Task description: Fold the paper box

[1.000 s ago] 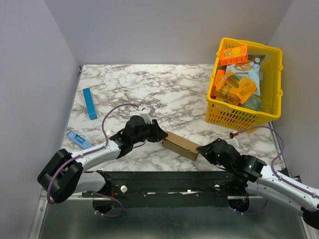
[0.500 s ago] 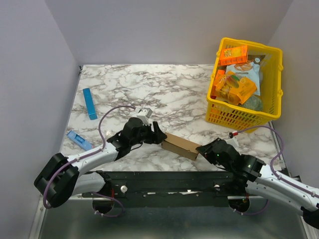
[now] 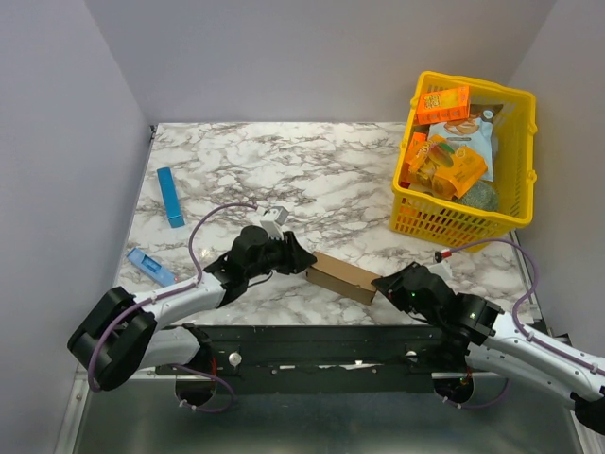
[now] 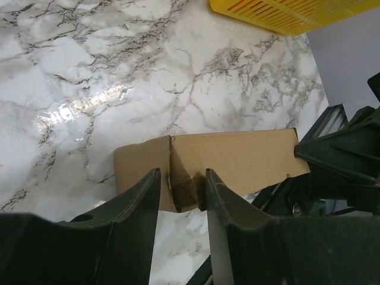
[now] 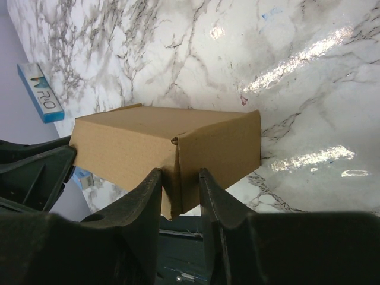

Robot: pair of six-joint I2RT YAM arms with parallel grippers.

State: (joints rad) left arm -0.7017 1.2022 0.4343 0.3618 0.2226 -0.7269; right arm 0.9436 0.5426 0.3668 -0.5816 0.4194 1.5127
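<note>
Marble table (image 3: 331,170): paper box (image 3: 342,275) clamped by right gripper (image 5: 180,175), straddled by half-open left gripper (image 4: 181,175) (hold uncertain); could be crushed if oversqueezed.

You're in a robot lab booth: bare walls (image 3: 312,57) enclose the marble counter (image 3: 331,170) beyond your right gripper (image 3: 379,282).

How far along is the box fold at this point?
Done: the paper box is already shaped into a rectangular carton lying on the table. In hand: the right gripper appears to pinch one end; the left gripper straddles the other, a flap seam between its jaws. To do: those end flaps look not flush, so pressing them shut likely remains.
</note>
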